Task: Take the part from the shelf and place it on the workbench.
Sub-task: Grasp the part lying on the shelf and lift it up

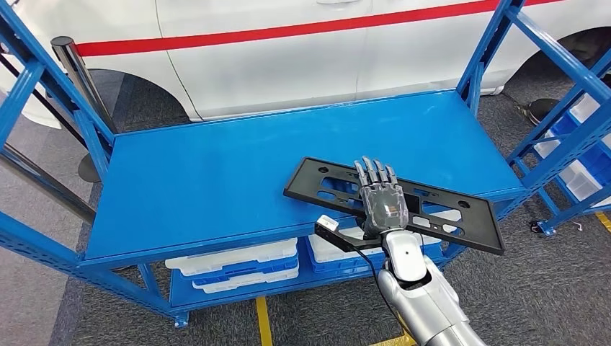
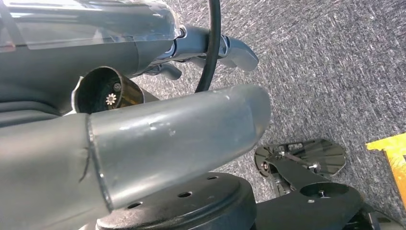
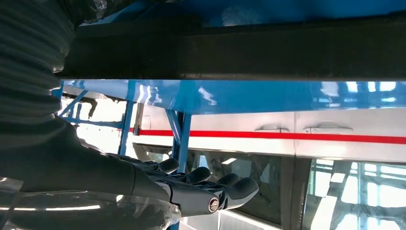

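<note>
**Black part lies on the blue workbench under the right hand**

At the far left of the head view, the blue frame posts (image 1: 29, 79) of the rack rise beside a dark upright pole (image 1: 81, 72). Behind them stands a white car (image 1: 302, 50) with a red stripe (image 1: 288, 31) running along its side. The blue workbench (image 1: 216, 180) spreads across the middle, its top a flat blue sheet. Below its front edge sit white and blue bins (image 1: 238, 263) on a lower level, and a yellow floor line (image 1: 263, 321) runs out beneath them.

Right of centre, the black part (image 1: 324, 180), a long flat plate with slots and holes, lies at an angle on the bench near the front edge, its right end jutting past the bench corner. The right hand (image 1: 380, 198) lies on top of the part with its fingers (image 1: 375, 173) stretched flat and close together over the plate; whether it grips the part I cannot tell. The right wrist view shows those fingers (image 3: 215, 189) extended side by side below the dark edge of the part (image 3: 239, 52).

Further right, more blue shelving (image 1: 569, 122) holds white bins (image 1: 583, 176).

The left wrist view looks down at grey carpet (image 2: 335, 57); the left hand's state I cannot tell.
</note>
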### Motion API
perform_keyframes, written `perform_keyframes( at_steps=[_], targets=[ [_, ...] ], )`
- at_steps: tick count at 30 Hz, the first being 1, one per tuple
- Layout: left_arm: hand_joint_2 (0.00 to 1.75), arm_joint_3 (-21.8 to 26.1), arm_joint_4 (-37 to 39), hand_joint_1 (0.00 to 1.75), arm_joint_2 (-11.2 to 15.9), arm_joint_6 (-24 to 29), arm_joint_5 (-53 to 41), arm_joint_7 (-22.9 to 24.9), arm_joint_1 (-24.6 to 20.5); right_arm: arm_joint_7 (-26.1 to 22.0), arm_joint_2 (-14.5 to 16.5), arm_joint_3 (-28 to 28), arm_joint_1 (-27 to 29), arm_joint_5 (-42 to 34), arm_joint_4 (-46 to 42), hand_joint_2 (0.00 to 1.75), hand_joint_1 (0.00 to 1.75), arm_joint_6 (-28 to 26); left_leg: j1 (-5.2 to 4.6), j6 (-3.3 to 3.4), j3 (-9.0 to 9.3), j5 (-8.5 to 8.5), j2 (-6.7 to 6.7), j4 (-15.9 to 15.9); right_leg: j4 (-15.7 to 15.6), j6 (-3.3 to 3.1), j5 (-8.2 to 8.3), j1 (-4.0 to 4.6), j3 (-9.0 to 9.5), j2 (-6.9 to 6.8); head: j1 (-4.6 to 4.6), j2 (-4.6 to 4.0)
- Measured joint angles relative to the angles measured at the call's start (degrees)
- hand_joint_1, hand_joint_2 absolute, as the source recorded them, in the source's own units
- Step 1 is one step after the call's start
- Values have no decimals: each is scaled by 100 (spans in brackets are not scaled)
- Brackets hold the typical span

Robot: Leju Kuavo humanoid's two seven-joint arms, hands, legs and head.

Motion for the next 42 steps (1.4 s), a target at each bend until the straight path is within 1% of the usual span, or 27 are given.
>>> perform_keyframes(
  at_steps=[11,15,16,19,20,22,28,42],
  targets=[
    [0,64,0,0,0,0,0,1,0,95,0,71,-105,-88,114,175,0,179,0,0,0,0,0,0,0,0,0,0,0,0,0,0],
    [0,77,0,0,0,5,0,11,0,184,1,78,-142,-156,131,175,9,272,0,0,0,0,0,0,0,0,0,0,0,0,0,0],
    [0,84,0,0,0,7,-2,14,0,207,2,79,-146,-179,133,175,15,284,0,0,0,0,0,0,0,0,0,0,0,0,0,0],
    [0,104,0,0,0,12,-7,16,1,267,2,81,-148,-231,138,175,137,292,0,0,0,0,0,0,0,0,0,0,0,0,0,0],
    [0,108,0,0,0,14,-7,16,1,277,2,81,-148,-239,138,175,172,291,0,0,0,0,0,0,0,0,0,0,0,0,0,0],
    [0,113,0,0,0,16,-9,18,1,284,2,81,-147,-256,139,175,175,290,0,0,0,0,0,0,0,0,0,0,0,0,0,0],
    [0,151,0,0,-2,20,-26,18,1,297,2,81,-146,-299,139,175,172,290,0,0,0,0,0,0,-1,0,0,0,0,0,0,0],
    [0,164,0,0,-4,40,-66,24,0,298,2,82,-164,-344,150,175,174,290,0,0,-2,0,-1,0,-2,0,0,0,0,-1,0,0]
  ],
)
